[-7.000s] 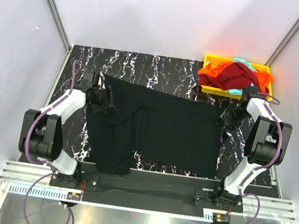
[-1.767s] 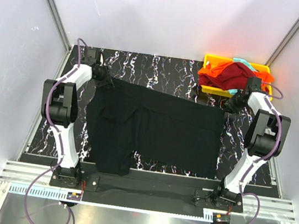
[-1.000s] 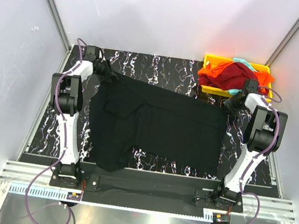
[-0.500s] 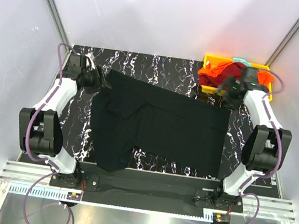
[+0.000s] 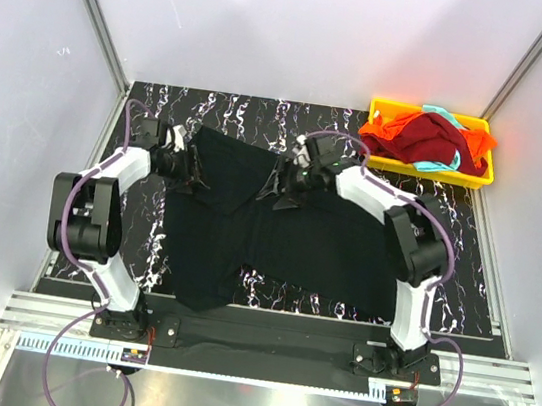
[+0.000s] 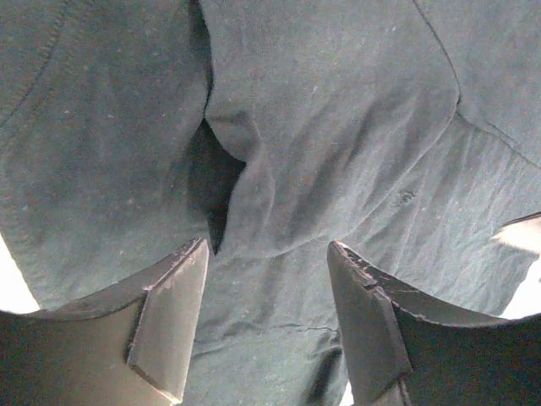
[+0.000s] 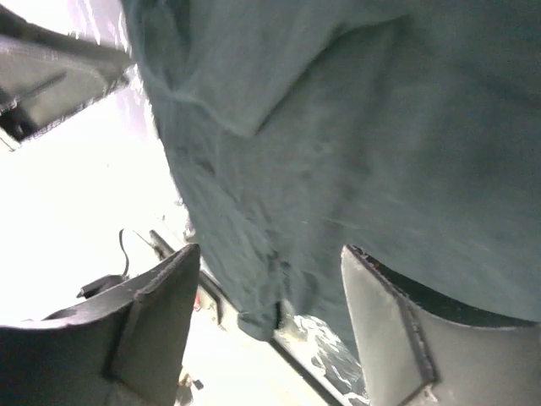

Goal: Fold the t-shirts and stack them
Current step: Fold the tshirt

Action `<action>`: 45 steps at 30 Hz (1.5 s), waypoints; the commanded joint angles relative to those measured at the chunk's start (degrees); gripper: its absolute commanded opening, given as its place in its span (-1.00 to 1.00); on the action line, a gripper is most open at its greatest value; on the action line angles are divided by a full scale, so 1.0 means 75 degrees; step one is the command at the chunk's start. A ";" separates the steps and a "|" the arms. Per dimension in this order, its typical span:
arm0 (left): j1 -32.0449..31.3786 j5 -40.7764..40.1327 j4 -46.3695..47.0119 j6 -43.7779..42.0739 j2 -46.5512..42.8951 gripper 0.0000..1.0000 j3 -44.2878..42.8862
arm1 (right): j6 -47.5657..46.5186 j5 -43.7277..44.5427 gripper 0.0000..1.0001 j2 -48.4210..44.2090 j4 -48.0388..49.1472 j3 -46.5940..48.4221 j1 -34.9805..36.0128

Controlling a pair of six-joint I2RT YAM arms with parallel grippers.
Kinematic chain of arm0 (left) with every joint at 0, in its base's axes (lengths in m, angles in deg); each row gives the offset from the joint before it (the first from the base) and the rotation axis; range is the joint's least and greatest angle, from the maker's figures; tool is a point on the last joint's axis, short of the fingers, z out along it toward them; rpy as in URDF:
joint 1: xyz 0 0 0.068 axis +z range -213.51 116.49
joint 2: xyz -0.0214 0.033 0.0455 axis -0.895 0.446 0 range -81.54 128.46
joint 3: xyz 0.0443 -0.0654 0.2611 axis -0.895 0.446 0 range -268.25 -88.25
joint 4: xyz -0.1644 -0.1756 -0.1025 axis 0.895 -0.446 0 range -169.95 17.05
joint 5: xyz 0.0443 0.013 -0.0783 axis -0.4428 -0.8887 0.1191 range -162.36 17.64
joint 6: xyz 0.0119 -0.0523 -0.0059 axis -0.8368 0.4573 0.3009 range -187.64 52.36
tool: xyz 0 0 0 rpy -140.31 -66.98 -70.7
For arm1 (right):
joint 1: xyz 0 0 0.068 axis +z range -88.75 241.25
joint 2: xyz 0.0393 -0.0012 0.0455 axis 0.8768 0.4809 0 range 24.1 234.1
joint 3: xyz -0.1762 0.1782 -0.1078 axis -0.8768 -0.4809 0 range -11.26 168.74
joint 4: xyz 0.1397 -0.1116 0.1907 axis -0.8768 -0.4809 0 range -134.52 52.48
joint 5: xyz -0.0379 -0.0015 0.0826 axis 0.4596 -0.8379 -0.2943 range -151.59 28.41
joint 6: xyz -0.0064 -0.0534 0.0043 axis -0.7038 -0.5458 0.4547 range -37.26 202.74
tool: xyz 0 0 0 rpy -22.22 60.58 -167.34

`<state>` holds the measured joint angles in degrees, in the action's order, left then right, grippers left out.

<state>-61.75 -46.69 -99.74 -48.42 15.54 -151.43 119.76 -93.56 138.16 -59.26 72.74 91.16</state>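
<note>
Marbled worktop [image 5: 264, 111] is carrying the black t-shirt [image 5: 316, 240], lying spread directly beneath both pincers; left pincer [image 6: 266, 249] and right pincer [image 7: 269, 249] are hanging open, gripping nothing.

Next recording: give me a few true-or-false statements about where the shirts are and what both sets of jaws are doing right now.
1. The black t-shirt lies spread on the table. True.
2. The yellow tray is empty. False: it holds the dark red t-shirt, the orange t-shirt and the teal t-shirt.
3. The right jaws hang over the tray. False: they are over the black t-shirt, standing open.
4. The left jaws stand open with nothing between them. True.
</note>
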 commanded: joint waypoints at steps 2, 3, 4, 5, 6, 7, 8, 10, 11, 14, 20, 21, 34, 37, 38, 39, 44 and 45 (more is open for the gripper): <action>-0.0012 0.0398 0.0466 -0.0091 0.0309 0.21 -0.0084 | 0.0642 -0.0847 0.35 0.0529 0.0906 0.0493 0.0382; -0.0012 0.0398 0.0478 -0.0090 0.0357 0.20 -0.0073 | 0.0689 -0.0870 0.28 0.0727 0.0964 0.0518 0.0453; -0.0035 0.0432 0.0489 -0.0079 0.0369 0.19 -0.0072 | 0.0713 -0.0906 0.19 0.0811 0.1115 0.0541 0.0534; -0.0024 0.0433 0.0524 -0.0079 0.0404 0.19 -0.0014 | 0.0818 -0.0964 0.17 0.0869 0.1210 0.0576 0.0593; -0.0047 0.0409 0.0536 -0.0079 0.0416 0.19 -0.0014 | 0.0865 -0.0964 0.17 0.1009 0.1292 0.0588 0.0629; -0.0035 0.0421 0.0548 -0.0102 0.0439 0.19 -0.0014 | 0.0900 -0.0953 0.16 0.1080 0.1455 0.0611 0.0652; -0.0035 0.0456 0.0560 -0.0102 0.0532 0.19 -0.0049 | 0.1028 -0.0906 0.16 0.1162 0.1526 0.0681 0.0699; -0.0035 0.0654 0.0548 -0.0032 0.0638 0.05 -0.0107 | 0.1228 -0.0848 0.16 0.1397 0.1795 0.0728 0.0699; -0.0047 0.0713 0.0548 0.0003 0.0673 -0.07 -0.0131 | 0.1403 -0.0731 0.17 0.1455 0.1901 0.0740 0.0688; -0.0035 0.0784 0.0548 0.0132 0.0721 -0.51 -0.0178 | 0.1708 -0.0636 0.16 0.1690 0.2171 0.0834 0.0711; -0.0035 0.0257 0.0548 0.0308 0.0334 -1.00 -0.0341 | 0.2341 -0.0730 0.13 0.2065 0.2757 0.0800 0.0723; -0.0047 0.0176 0.0548 0.0343 0.0322 -1.00 -0.0388 | 0.2423 -0.0742 0.11 0.2100 0.2827 0.0753 0.0734; -0.0035 0.0690 0.0899 0.0987 0.0896 -1.00 -0.1525 | 0.3970 -0.0566 -0.01 0.2499 0.4983 0.0272 0.0746; -0.0035 0.0807 0.1133 0.1105 0.1059 -1.00 -0.1619 | 0.3960 -0.0450 -0.01 0.2511 0.5090 0.0295 0.0746; -0.0035 0.0889 0.1308 0.1163 0.1118 -1.00 -0.1643 | 0.3878 -0.0379 -0.01 0.2418 0.5055 0.0295 0.0746; -0.0024 0.0948 0.1426 0.1245 0.1165 -0.99 -0.1654 | 0.3808 -0.0297 0.00 0.2359 0.4776 0.0295 0.0735; -0.0035 0.0960 0.2105 0.1468 0.1563 -0.99 -0.1806 | 0.3292 -0.0039 0.15 0.2077 0.4293 0.0283 0.0746; -0.0035 0.0937 0.2176 0.1538 0.1645 -0.99 -0.1923 | 0.3256 -0.0004 0.14 0.2077 0.4107 0.0307 0.0758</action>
<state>-61.91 -41.40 -89.55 -38.74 26.77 -162.36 146.58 -95.59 156.96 -26.67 74.82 96.15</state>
